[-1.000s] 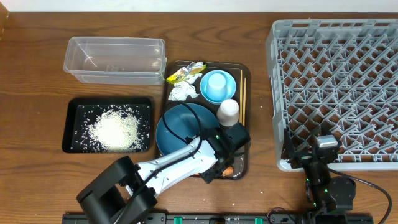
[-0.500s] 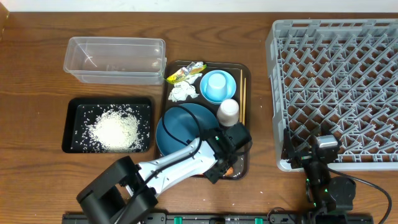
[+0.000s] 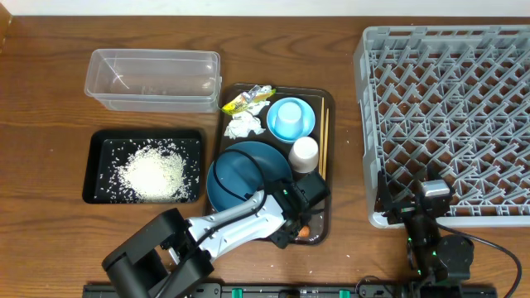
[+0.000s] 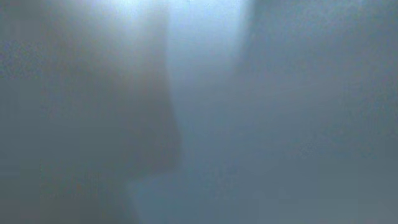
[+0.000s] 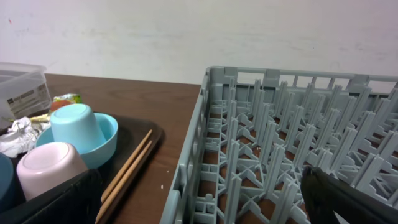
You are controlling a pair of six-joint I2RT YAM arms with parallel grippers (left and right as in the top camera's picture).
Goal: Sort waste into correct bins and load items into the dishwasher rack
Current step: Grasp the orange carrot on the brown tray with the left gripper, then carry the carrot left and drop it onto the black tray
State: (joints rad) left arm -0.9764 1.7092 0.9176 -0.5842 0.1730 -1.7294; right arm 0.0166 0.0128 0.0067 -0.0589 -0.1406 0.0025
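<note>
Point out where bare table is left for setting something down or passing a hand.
Bare wood runs between the brown serving tray and the dishwasher rack, and left of the clear tub and black tray. The serving tray is crowded, with the left arm across its near end.

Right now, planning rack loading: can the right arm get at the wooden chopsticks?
Probably yes: the wooden chopsticks lie exposed on the brown tray, the rack's left side wall and bare table between them and the right gripper.
</note>
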